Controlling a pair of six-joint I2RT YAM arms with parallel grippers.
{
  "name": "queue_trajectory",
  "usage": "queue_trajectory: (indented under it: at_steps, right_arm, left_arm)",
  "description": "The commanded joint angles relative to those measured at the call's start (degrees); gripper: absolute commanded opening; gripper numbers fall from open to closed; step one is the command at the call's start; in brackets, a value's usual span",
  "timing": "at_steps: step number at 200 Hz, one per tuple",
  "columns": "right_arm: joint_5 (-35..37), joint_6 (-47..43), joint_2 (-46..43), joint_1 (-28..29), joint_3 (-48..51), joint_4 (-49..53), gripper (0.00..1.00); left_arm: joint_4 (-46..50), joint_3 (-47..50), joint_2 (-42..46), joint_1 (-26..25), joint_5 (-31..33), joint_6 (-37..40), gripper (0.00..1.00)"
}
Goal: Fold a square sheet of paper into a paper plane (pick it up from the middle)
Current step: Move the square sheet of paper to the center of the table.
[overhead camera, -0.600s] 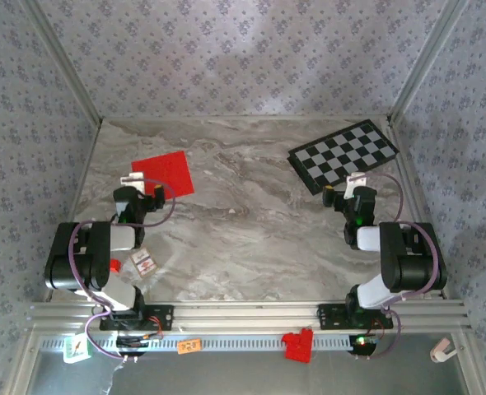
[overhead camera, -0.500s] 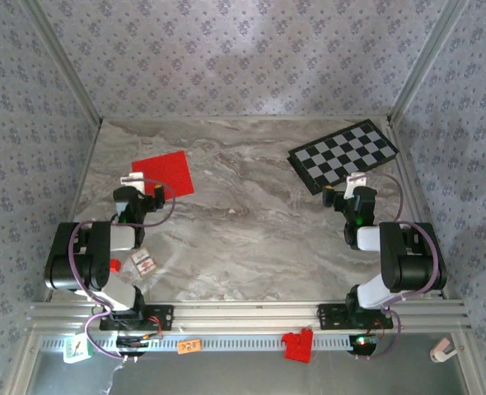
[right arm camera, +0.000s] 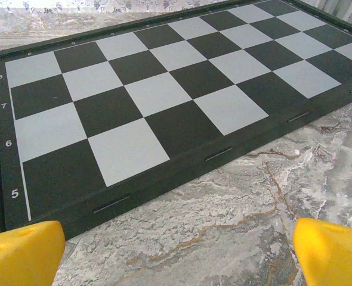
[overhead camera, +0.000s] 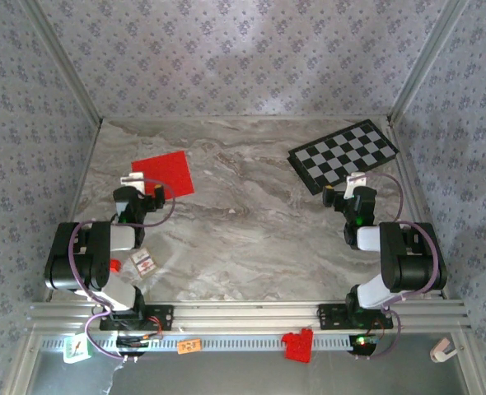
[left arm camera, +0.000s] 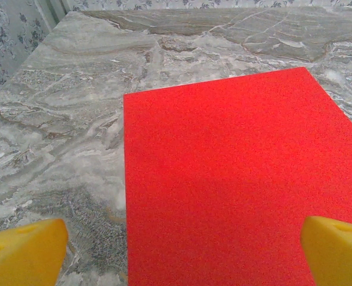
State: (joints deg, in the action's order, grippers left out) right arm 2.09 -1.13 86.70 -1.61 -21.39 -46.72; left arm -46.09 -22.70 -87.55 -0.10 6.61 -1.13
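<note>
The square sheet of paper point(overhead camera: 164, 174) lies flat at ten o'clock on the table point(overhead camera: 251, 230), before the wide-open, empty left gripper point(left arm camera: 179, 256), which should descend onto its middle, not an edge; the right gripper point(right arm camera: 176, 253), equally wide, faces the checkered board point(right arm camera: 164, 101).

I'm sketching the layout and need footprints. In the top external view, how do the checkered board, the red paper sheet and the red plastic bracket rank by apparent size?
Largest to smallest:
1. checkered board, clearly the largest
2. square sheet of paper, noticeably smaller
3. red plastic bracket, by far the smallest
</note>
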Motion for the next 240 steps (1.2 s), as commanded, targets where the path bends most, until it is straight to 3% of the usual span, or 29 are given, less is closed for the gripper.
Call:
queue_trajectory:
  at_steps: [1, 113, 152, 183, 217, 240]
  right_arm:
    - [-0.64, -0.53, 0.62, -0.22, -1.2, 0.5, 1.0]
    - [-1.32, -1.44, -1.75, 0.37, -0.98, 1.64, 1.0]
    - [1.95, -2.07, -12.5, 2.16, -4.57, 15.25, 1.0]
    - [2.43, 8.39, -19.19, 2.79, -11.91, 29.95, 1.0]
    - [-3.13, 20.19, -18.0, 4.56, -23.29, 46.06, 1.0]
    - [-4.83, 28.39, -13.97, 5.7, -29.28, 52.99, 1.0]
  left_arm:
    - [-0.24, -1.12, -0.4, 0.41, -1.25, -0.78, 1.0]
    - [2.45, -1.5, 2.58, 0.45, -0.45, -1.16, 1.0]
    - [15.84, -5.03, 12.68, 0.36, 3.75, -3.61, 1.0]
    - [29.03, -11.31, 18.24, 0.34, 2.43, -10.93, 1.0]
    - [40.36, -19.17, 18.36, -0.18, -4.15, -16.68, 1.0]
    - [42.97, -21.59, 17.04, -0.27, -4.7, -24.17, 1.0]
